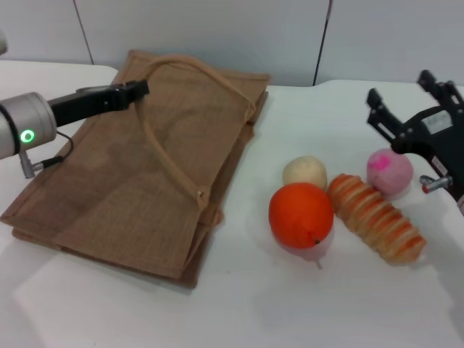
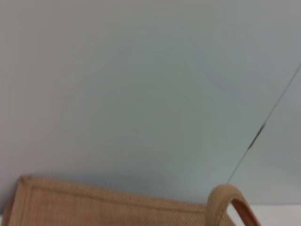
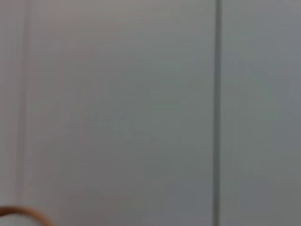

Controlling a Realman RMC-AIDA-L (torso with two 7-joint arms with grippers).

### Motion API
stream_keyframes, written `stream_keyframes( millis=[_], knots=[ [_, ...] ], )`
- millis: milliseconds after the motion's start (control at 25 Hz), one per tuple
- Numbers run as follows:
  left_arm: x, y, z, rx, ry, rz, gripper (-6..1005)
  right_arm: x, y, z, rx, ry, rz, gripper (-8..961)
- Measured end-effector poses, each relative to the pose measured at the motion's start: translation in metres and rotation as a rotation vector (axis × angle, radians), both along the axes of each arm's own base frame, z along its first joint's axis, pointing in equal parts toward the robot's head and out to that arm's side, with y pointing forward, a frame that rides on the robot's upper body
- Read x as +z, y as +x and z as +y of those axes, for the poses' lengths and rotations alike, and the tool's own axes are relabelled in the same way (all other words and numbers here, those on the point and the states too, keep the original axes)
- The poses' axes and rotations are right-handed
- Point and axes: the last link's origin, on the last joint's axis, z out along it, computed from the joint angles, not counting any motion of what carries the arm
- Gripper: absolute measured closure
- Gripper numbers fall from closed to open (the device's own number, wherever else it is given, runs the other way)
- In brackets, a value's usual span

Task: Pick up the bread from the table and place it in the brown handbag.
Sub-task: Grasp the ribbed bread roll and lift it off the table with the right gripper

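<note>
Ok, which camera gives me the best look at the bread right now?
The head view. There the whole bread lies on the table, beside the orange fruit and in front of the pink ball. The left wrist view shows only the brown handbag and wall; the right wrist view shows no bread either.

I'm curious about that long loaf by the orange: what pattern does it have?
The bread has orange-brown and cream stripes; the head view shows it best.

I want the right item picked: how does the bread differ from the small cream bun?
The bread is long, ridged and striped orange-brown and cream; the bun is round, smooth and plain cream. The bread is larger and lies right of the orange fruit; the bun sits behind it. Both rest on the table.
</note>
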Motion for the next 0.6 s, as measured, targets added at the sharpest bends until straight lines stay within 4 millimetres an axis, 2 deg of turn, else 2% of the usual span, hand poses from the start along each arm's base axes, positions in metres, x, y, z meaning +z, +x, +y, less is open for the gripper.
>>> stream_keyframes(
  millis=[320,600],
  knots=[
    [0.013,0.002,-0.024,-0.164,0.112,-0.072,877,-0.004,-0.016,-0.006,0.038,-0.248,-0.139,97],
    [0.014,0.004,-0.027,-0.196,0.128,-0.082,877,0.017,-0.025,-0.02,0.043,-0.406,-0.259,96]
  ],
)
